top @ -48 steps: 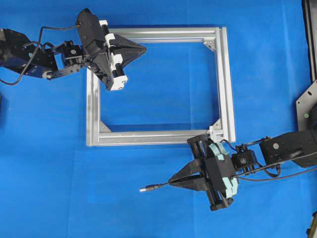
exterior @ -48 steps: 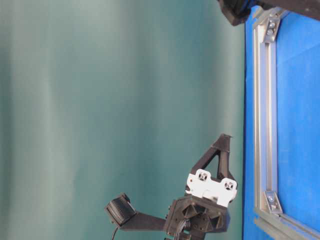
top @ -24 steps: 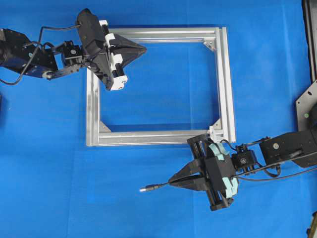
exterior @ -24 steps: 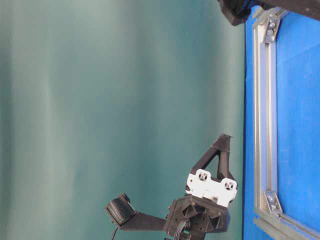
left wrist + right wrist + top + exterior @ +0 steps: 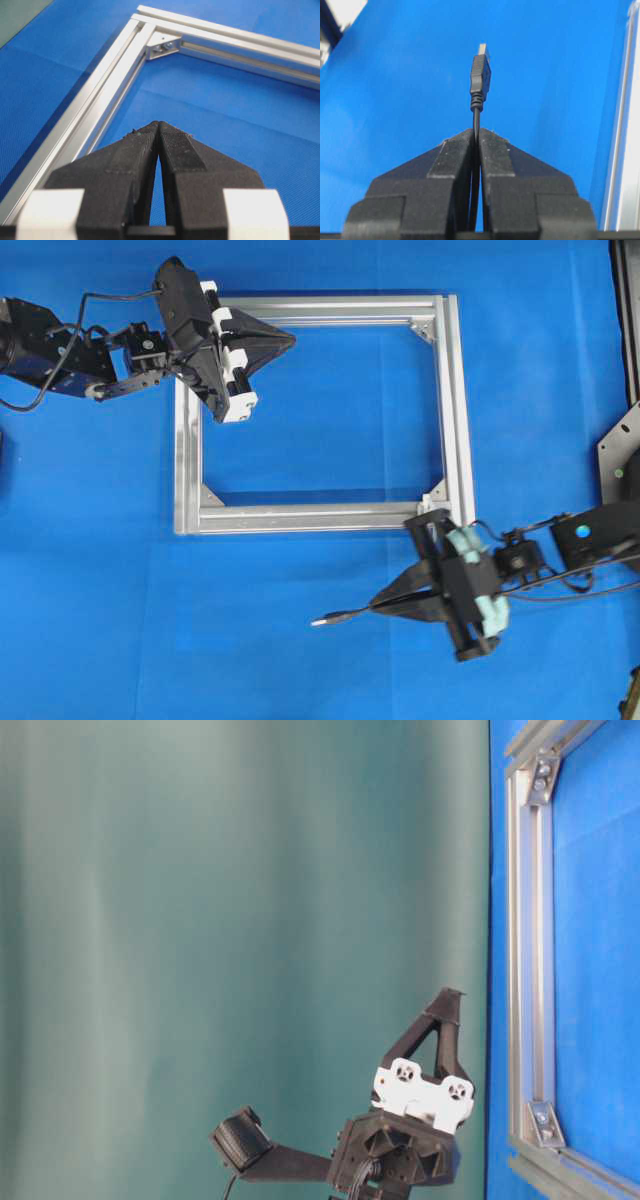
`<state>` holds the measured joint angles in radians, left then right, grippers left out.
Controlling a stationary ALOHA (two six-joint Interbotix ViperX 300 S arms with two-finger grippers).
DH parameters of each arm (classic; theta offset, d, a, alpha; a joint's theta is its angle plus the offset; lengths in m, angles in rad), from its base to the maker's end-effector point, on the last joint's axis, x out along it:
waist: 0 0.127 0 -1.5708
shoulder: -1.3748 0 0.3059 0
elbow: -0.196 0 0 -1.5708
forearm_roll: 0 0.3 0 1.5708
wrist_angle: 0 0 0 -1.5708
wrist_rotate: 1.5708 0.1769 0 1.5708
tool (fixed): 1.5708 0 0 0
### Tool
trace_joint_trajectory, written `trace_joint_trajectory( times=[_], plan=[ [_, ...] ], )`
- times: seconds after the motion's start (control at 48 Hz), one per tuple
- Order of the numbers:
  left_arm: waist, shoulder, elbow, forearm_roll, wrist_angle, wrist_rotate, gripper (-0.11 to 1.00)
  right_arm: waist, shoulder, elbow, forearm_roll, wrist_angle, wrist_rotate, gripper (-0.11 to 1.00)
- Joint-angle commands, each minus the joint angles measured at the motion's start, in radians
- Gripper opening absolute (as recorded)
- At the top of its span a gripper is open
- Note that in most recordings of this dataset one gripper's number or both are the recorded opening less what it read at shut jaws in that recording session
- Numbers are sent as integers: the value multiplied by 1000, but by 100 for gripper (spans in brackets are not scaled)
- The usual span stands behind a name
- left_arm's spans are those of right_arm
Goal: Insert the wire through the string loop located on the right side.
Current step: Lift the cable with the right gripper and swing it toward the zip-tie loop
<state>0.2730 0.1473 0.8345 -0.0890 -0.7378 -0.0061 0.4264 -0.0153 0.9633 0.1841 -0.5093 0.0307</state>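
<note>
One arm has moved and the other has not: the right gripper, jaws clamped on the wire, now sits further toward the right edge of the blue table than a second ago, and it has gone from the top corner of the table-level view. The left gripper, jaws pressed together on nothing, hangs unmoved over the top-left corner of the aluminium frame.

That shift draws the wire back from the middle of the table, and I judge it a repositioning before any threading begins. The plug tip points toward the left edge, away from the frame's right side.

The wire's plug stands straight out ahead of the closed right fingers, a short length of cable showing between them. It lies below the frame's bottom rail, near its bottom-right corner but apart from it.

The string loop cannot be made out in any view.
</note>
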Motion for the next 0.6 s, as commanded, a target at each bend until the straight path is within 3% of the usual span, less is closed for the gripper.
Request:
trace_joint_trajectory(
  times=[0.0,0.229,0.583],
  plan=[
    [2,-34,-6,3,-3,-2,0,15,-66,49,14,-15,2,-3],
    [0,-34,-9,2,-3,-5,0,32,-213,222,66,-23,2,-3],
    [-8,-34,-9,2,-3,-5,0,34,-483,419,69,66,2,-3]
  ],
)
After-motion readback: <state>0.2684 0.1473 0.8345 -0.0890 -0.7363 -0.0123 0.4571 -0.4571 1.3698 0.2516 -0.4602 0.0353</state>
